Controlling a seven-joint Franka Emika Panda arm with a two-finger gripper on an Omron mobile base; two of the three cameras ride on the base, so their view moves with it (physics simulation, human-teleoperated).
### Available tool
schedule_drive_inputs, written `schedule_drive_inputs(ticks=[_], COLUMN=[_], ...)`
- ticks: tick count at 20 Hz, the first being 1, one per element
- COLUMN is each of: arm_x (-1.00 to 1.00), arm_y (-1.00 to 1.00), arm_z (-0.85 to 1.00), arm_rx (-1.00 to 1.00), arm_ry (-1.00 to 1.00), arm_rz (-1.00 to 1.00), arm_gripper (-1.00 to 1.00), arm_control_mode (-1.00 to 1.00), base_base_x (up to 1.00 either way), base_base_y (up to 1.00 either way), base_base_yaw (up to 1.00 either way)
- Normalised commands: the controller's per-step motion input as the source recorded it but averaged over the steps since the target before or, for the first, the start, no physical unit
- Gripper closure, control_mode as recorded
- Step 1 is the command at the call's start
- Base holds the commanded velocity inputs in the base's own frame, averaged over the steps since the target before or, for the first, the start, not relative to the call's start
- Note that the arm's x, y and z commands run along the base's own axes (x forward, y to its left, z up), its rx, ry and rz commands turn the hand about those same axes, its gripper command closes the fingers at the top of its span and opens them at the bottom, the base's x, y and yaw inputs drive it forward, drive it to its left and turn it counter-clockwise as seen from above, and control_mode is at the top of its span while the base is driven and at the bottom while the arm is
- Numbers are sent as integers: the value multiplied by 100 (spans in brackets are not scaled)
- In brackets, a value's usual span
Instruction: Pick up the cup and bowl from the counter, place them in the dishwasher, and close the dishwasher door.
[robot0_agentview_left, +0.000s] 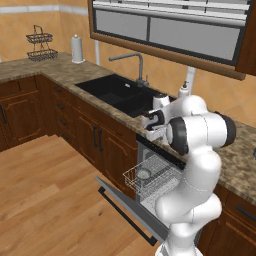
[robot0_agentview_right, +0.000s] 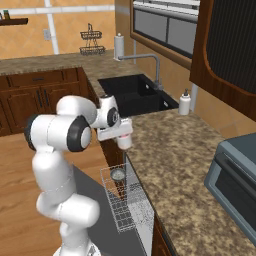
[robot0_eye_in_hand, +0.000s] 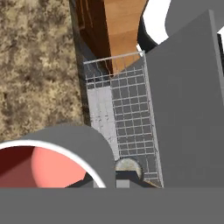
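My gripper (robot0_agentview_right: 121, 134) hangs over the counter's (robot0_agentview_right: 170, 150) front edge, shut on the wall of the white cup (robot0_agentview_right: 124, 142). The cup's pink-red inside (robot0_eye_in_hand: 43, 168) shows at the lower left of the hand view. Below it the dishwasher (robot0_agentview_left: 150, 150) stands open, its dark grey door (robot0_agentview_left: 125, 205) dropped partway and its white wire rack (robot0_agentview_left: 155, 182) pulled out. The small grey bowl (robot0_agentview_left: 143, 173) sits in the rack's near corner, and the bowl (robot0_eye_in_hand: 128, 166) lies just beside the cup's rim in the hand view.
A black sink (robot0_agentview_left: 120, 92) with a faucet (robot0_agentview_left: 135, 62) lies left of the dishwasher, with a soap dispenser (robot0_agentview_left: 184, 89) behind. A grey-blue toaster oven (robot0_agentview_right: 235, 170) stands at the counter's right. Upper cabinets (robot0_agentview_left: 170, 30) overhang. Wooden floor (robot0_agentview_left: 50, 200) is open at the left.
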Motion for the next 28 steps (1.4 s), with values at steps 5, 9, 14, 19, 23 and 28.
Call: schedule_drive_inputs(ticks=[5,9,14,19,23,28], arm_x=[-97,-39,0,8,2,32], arm_y=[41,1,1,15,6,0], arm_z=[-6,-55,-74,-73,-63,-58], arm_rx=[0,-4,-6,-2,-7,-11], arm_ry=[-5,0,0,5,0,0], arm_rz=[-1,-6,-7,-6,-7,-11], arm_gripper=[100,100,100,100,100,100], arm_control_mode=[-100,-100,-100,-100,-100,-100], base_base_x=[0,0,0,0,0,0], base_base_y=[0,0,0,0,0,0], base_base_yaw=[0,0,0,0,0,0])
